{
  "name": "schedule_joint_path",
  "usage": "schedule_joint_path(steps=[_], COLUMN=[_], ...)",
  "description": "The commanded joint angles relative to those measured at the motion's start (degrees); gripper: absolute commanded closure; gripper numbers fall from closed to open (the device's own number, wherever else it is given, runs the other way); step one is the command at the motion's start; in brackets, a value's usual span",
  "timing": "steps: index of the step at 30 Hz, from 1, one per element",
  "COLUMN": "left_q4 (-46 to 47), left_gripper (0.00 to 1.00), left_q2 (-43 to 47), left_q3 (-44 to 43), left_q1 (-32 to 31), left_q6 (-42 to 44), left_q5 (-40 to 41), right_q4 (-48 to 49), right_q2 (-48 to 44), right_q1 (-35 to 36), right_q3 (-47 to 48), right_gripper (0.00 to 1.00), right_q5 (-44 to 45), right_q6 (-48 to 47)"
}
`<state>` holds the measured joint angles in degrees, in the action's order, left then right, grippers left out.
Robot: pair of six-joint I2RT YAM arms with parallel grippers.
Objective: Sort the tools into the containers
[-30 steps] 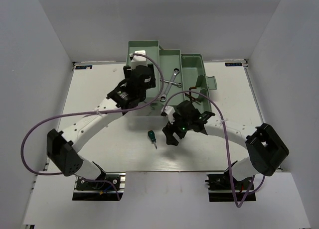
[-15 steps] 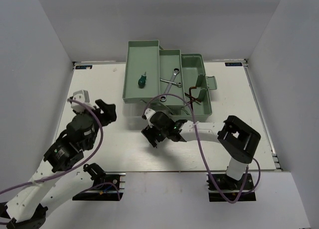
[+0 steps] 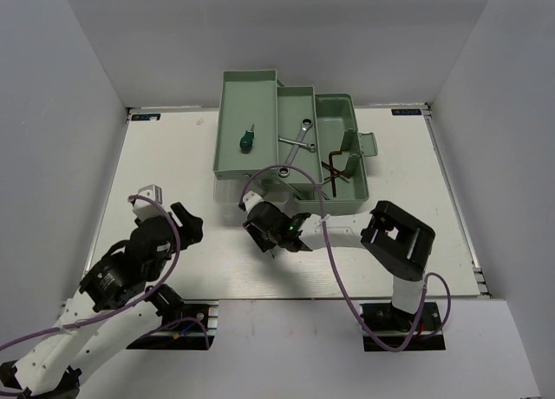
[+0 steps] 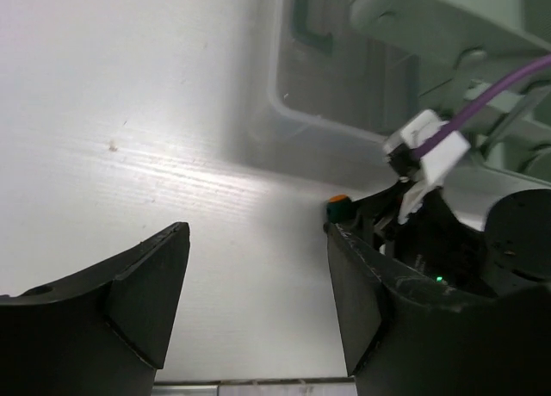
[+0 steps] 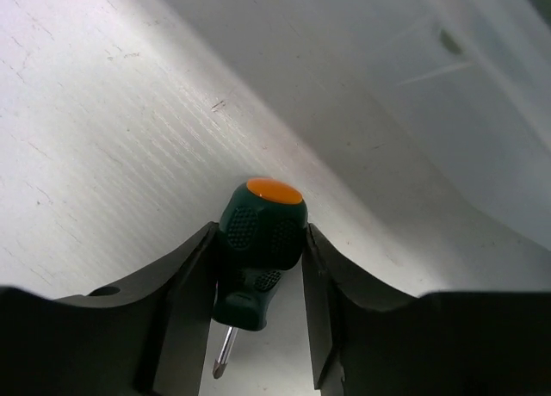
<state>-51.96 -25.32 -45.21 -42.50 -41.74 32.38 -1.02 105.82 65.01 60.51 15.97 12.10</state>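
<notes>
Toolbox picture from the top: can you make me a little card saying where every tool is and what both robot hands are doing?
toolbox: pale green, trays folded open
left tray: one green-handled screwdriver
middle tray: two silver wrenches
deep base: dark hex keys
right gripper: fingers shut on a second screwdriver, orange-capped, just in front of the toolbox
left gripper: fingers open, holding nothing, over the white table
</notes>
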Motion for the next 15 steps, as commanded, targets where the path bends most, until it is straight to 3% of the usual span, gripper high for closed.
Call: schedule_joint_path(steps=[1, 3, 6, 7, 8, 9, 11, 13, 15], left_q4=[-7.07, -9.54, -8.51, -7.2, -4.31, -2.81, 0.27, 1.51, 2.22], left_gripper=[0.25, 0.25, 0.22, 0.22, 0.22, 0.22, 0.22, 0.22, 0.22], left_q2=[-2.53, -5.86, -7.37, -7.37, -7.37, -6.85, -6.24, -5.62, -5.09], left_q3=[-1.1, -1.63, 0.9, 2.13, 3.54, 6.51, 10.21, 11.98, 13.83], left_q1=[-0.04, -0.04, -0.04, -0.04, -0.04, -0.04, -0.04, -0.04, -0.04], left_q6=[-6.49, -8.79, -12.4, -12.4, -13.01, -13.72, -15.38, -15.92, -16.8], left_q5=[1.54, 2.25, 1.55, 0.85, -0.72, -1.61, -3.89, -5.04, -6.27], right_q4=[-1.35, -2.76, -9.86, -15.8, -19.95, -32.0, -38.59, -44.5, -43.47], right_q2=[0.27, -2.71, -6.76, -7.29, -7.21, -7.21, -6.77, -8.16, -9.66], right_q1=[0.73, 0.82, 0.2, 0.03, 0.03, 0.2, 0.03, -0.24, -0.15], right_q3=[-1.8, -2.06, 2.74, 4.95, 13.49, 16.71, 27.48, 31.4, 35.71], right_gripper=[0.79, 0.94, 1.0, 1.0, 1.0, 1.0, 1.0, 1.0, 1.0], right_q5=[0.65, -4.76, -18.65, -32.09, -35.97, -39.92, -49.86, -51.21, -44.13], right_q6=[-1.2, -4.34, -8.22, -15.45, -18.22, -20.77, -28.85, -32.04, -33.36])
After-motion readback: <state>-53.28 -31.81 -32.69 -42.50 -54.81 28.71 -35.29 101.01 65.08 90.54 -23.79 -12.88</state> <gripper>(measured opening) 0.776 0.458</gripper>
